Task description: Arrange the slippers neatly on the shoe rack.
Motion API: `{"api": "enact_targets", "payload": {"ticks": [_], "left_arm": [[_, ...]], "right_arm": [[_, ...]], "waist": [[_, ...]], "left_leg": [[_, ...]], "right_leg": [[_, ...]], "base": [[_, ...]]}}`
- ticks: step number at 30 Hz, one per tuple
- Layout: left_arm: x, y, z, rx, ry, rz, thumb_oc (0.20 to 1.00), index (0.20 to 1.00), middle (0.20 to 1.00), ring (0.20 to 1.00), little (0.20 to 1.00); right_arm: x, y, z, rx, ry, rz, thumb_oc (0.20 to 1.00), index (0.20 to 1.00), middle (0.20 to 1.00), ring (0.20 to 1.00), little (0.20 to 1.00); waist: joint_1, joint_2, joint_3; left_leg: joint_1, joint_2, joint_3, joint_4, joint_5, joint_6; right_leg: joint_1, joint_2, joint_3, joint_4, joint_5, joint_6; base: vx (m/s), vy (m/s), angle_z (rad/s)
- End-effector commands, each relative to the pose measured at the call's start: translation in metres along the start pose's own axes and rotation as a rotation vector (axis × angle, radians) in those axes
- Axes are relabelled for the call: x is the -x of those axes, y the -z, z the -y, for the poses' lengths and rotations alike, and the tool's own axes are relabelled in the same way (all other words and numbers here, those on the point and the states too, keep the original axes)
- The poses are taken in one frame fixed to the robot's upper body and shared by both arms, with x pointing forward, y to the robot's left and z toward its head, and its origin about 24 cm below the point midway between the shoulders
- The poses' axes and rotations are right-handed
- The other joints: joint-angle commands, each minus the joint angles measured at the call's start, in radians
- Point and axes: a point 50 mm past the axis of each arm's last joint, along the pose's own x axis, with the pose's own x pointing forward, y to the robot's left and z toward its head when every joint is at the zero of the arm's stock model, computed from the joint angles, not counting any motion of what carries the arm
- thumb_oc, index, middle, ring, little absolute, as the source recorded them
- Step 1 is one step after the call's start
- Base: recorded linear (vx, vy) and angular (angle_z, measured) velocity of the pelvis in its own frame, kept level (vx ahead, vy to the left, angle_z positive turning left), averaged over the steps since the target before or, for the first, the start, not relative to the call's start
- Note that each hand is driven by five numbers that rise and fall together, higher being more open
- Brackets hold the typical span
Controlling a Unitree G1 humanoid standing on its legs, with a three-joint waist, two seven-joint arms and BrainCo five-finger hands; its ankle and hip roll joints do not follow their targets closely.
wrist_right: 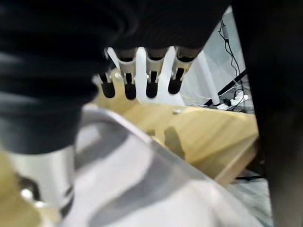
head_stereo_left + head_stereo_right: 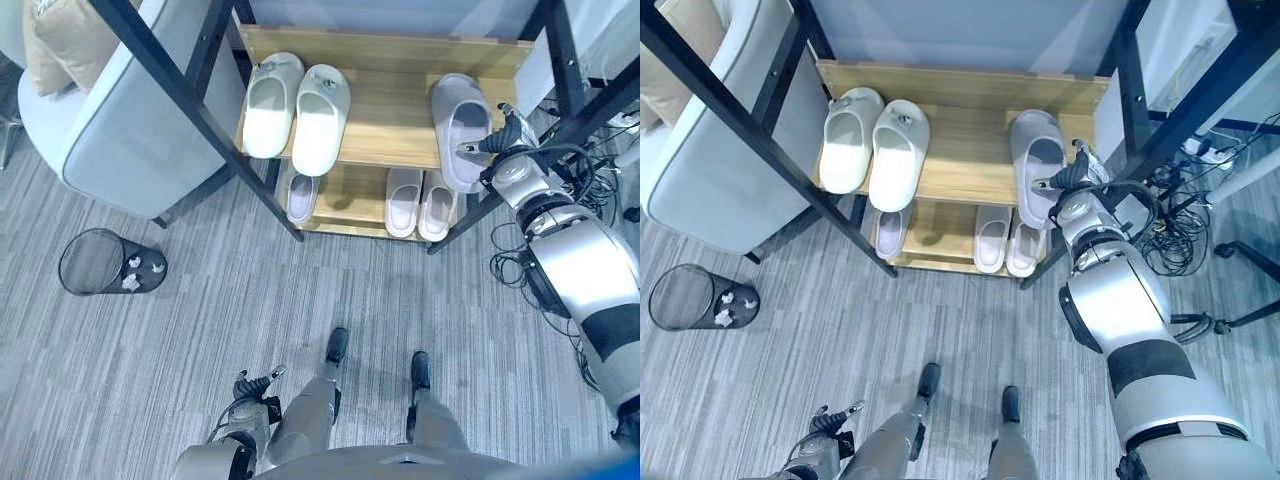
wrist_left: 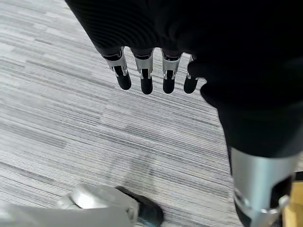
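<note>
Right hand: my right hand [image 2: 497,145] is up at the rack's top shelf, at about 2 o'clock from me, thumb on the heel end of the pale lilac slipper [image 2: 459,128]; the other fingers [image 1: 149,78] hang fairly straight past it, so I can't tell if this counts as a grip.
Lilac slipper: smooth, rounded moulded foam, lying toe-inward on the right side of the top shelf; up close it's a blurred pale mass.
White pair: two chunky glossy slippers [image 2: 296,105] side by side on the left of the same shelf, at 11 o'clock.
Lower shelf: one slipper [image 2: 302,196] on the left, a pair [image 2: 420,202] on the right, toes hidden under the top board.
Rack: pale wood-grain boards [image 2: 392,118], black metal posts.
Left hand: my left hand [image 3: 147,71] hangs low at 7 o'clock over grey striped carpet [image 2: 250,300], fingers straight, holding nothing.
Bin: black wire-mesh basket [image 2: 100,262] at 9 o'clock, crumpled scraps inside.
</note>
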Motion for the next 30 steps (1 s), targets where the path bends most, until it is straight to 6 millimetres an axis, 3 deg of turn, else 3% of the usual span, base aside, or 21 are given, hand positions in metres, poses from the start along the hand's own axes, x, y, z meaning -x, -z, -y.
{"api": "enact_targets", "payload": {"ticks": [1,8,14,18,24,25,30], "left_arm": [[-0.003,0.003,-0.013,0.003,-0.057,-0.021,1.000,1.000,1.000,1.000,1.000],[-0.001,0.002,-0.007,-0.008,-0.051,-0.015,1.000,1.000,1.000,1.000,1.000],[0.000,-0.011,0.005,-0.033,-0.017,0.037,1.000,1.000,1.000,1.000,1.000],[-0.002,-0.021,0.005,-0.049,-0.009,0.070,1.000,1.000,1.000,1.000,1.000],[-0.001,-0.022,0.006,-0.065,-0.006,0.090,1.000,1.000,1.000,1.000,1.000],[-0.002,-0.018,0.005,-0.073,-0.003,0.069,1.000,1.000,1.000,1.000,1.000],[-0.001,-0.025,0.009,-0.078,0.006,0.093,1.000,1.000,1.000,1.000,1.000]], "right_arm": [[-0.004,0.003,0.023,0.073,0.145,0.002,1.000,1.000,1.000,1.000,1.000],[-0.006,0.002,0.045,0.103,0.279,-0.023,1.000,1.000,1.000,1.000,1.000],[-0.008,0.006,0.048,0.035,0.246,-0.075,1.000,1.000,1.000,1.000,1.000],[-0.007,0.016,0.046,-0.106,0.262,-0.076,1.000,1.000,1.000,1.000,1.000],[-0.010,-0.005,0.070,-0.315,0.398,0.007,1.000,1.000,1.000,1.000,1.000],[-0.010,-0.013,0.078,-0.423,0.431,0.016,1.000,1.000,1.000,1.000,1.000],[-0.011,-0.010,0.076,-0.428,0.381,-0.037,1.000,1.000,1.000,1.000,1.000]], "waist": [[-0.016,-0.029,-0.007],[-0.005,-0.031,0.013],[0.004,-0.039,0.016],[0.024,-0.043,0.006],[0.046,-0.062,-0.001],[0.048,-0.061,0.001],[0.047,-0.070,0.004]], "left_leg": [[0.082,-0.021,0.012,0.024,-0.088,0.020],[0.054,-0.033,0.002,0.026,-0.083,0.021],[0.012,-0.041,-0.001,0.028,-0.076,0.021],[-0.003,-0.045,-0.016,0.020,-0.068,0.020],[-0.026,-0.047,-0.020,0.007,-0.060,0.017],[-0.032,-0.046,-0.024,-0.012,-0.048,0.017],[-0.042,-0.046,-0.025,-0.033,-0.035,0.018]], "right_leg": [[0.102,-0.049,0.001,-0.023,-0.003,0.032],[0.082,-0.058,-0.013,-0.026,-0.004,0.036],[0.052,-0.062,-0.027,-0.031,-0.002,0.042],[0.039,-0.064,-0.042,-0.031,-0.001,0.049],[0.016,-0.064,-0.058,-0.031,-0.001,0.056],[0.009,-0.063,-0.067,-0.031,-0.003,0.058],[-0.003,-0.065,-0.079,-0.031,-0.008,0.066]], "base": [[0.01,0.075,0.11],[-0.01,0.027,0.03],[0.00,0.000,0.00],[0.01,-0.006,0.01],[0.03,0.005,0.09],[0.05,0.040,0.10],[0.02,0.015,0.11]]}}
